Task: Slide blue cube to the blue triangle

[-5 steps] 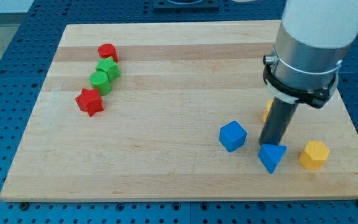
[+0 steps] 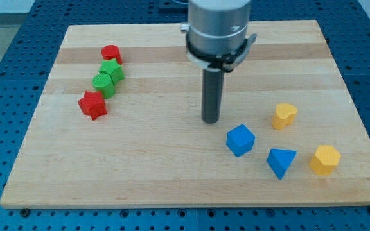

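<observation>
The blue cube [image 2: 240, 140] lies on the wooden board [image 2: 172, 173] at the lower right. The blue triangle [image 2: 281, 161] lies just to its lower right, a small gap between them. My tip [image 2: 211, 120] rests on the board up and to the left of the blue cube, a short gap away, touching no block.
A yellow block [image 2: 284, 115] lies right of my tip and a yellow hexagonal block [image 2: 325, 160] lies right of the blue triangle. At the upper left lie a red cylinder [image 2: 111, 54], two green blocks [image 2: 112, 70] [image 2: 103, 83] and a red star [image 2: 93, 105].
My tip has moved left and up, from just above the blue triangle to a spot up-left of the blue cube. The blocks have not moved.
</observation>
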### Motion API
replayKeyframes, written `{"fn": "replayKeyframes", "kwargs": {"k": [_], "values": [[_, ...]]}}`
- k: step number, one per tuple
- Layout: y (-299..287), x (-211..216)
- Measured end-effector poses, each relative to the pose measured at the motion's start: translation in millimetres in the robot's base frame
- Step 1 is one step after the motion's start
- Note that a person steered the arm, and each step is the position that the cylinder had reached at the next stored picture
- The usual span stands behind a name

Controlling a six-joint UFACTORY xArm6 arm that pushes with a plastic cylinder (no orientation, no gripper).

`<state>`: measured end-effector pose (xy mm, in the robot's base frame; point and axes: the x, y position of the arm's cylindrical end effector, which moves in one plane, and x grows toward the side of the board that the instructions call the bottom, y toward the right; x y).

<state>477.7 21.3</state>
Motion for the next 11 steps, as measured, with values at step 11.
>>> {"fn": "replayKeyframes", "kwargs": {"k": [11], "values": [[25,36]]}}
